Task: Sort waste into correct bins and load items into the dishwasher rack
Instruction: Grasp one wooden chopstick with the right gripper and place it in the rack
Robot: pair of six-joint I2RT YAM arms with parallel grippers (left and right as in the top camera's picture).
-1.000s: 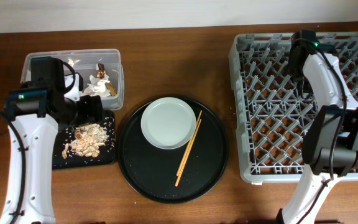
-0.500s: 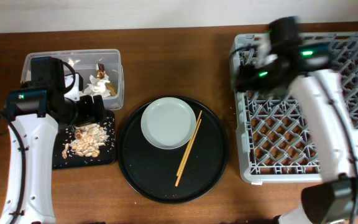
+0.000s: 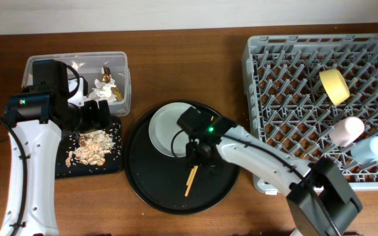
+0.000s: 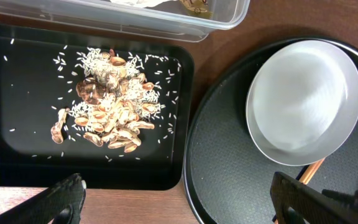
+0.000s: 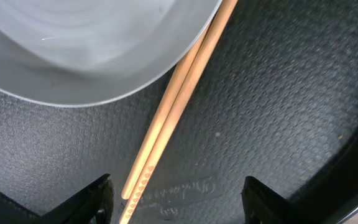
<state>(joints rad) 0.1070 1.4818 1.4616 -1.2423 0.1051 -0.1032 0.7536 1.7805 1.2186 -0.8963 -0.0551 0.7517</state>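
The right gripper (image 5: 176, 200) has been swung from the dishwasher rack (image 3: 287, 98) to the round black tray (image 3: 149, 190), where it is spread wide astride the chopsticks (image 5: 178, 99) beside the plate (image 5: 73, 43). These 2 items are judged unloaded. The left gripper (image 4: 179, 194) is held open above the shallow black tray (image 4: 5, 137).

The right end effector (image 5: 179, 202) leaves the dishwasher rack (image 3: 254, 98) at the desk's (image 3: 189, 59) right edge and now hangs open over the chopsticks (image 3: 190, 181) mid-desk, uncovering the yellow bowl (image 3: 334, 86), pink cup (image 3: 346, 130) and light-blue cup (image 3: 369, 149).
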